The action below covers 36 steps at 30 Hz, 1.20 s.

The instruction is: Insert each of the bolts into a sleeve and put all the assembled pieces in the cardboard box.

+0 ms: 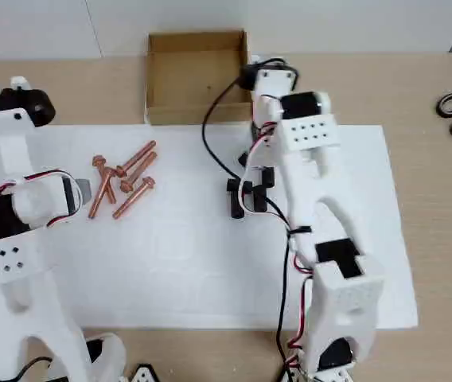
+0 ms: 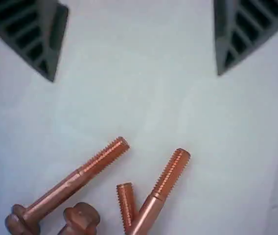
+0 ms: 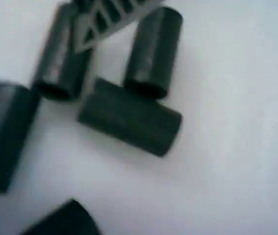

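Left gripper [image 2: 136,39] hangs with its jaws spread wide and nothing between them, just beside the copper bolts [image 2: 75,183], which lie in a loose fan at about 10 o'clock on the white sheet [image 1: 210,270]. Right gripper [image 3: 82,120] looks parted too, the one jaw in view over the black sleeves [image 3: 151,49], which huddle at roughly 1 o'clock on the sheet, some of them touching. The step in hand, I'd say, is the first pick. Take one bolt by its shank from the outer edge of the fan, not from the crossed ones, and single out one sleeve so its bore can face the thread cleanly. Up at 12 o'clock the cardboard box [image 1: 196,115] sits open at the sheet's far edge, bare inside, with no assembled piece in it yet.
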Each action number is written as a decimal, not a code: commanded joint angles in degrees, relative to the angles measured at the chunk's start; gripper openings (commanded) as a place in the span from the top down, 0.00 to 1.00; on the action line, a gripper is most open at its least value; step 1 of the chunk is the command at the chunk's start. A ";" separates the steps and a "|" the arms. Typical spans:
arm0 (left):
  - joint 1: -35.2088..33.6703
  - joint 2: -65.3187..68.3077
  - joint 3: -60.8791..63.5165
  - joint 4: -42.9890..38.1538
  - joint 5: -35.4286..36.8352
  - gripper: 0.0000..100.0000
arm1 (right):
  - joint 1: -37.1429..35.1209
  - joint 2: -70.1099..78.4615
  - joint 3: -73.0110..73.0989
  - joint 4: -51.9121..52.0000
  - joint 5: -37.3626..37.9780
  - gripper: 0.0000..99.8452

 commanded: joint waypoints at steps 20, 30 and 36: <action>-0.09 0.09 -2.15 0.18 -0.26 0.80 | 1.10 21.23 -16.79 -3.82 0.88 0.77; -0.09 0.09 -2.15 0.18 -0.26 0.80 | 2.24 24.31 -16.79 -4.70 2.02 0.82; -0.09 0.09 -2.07 0.88 -0.26 0.80 | 2.24 24.84 -16.79 -4.35 2.02 0.89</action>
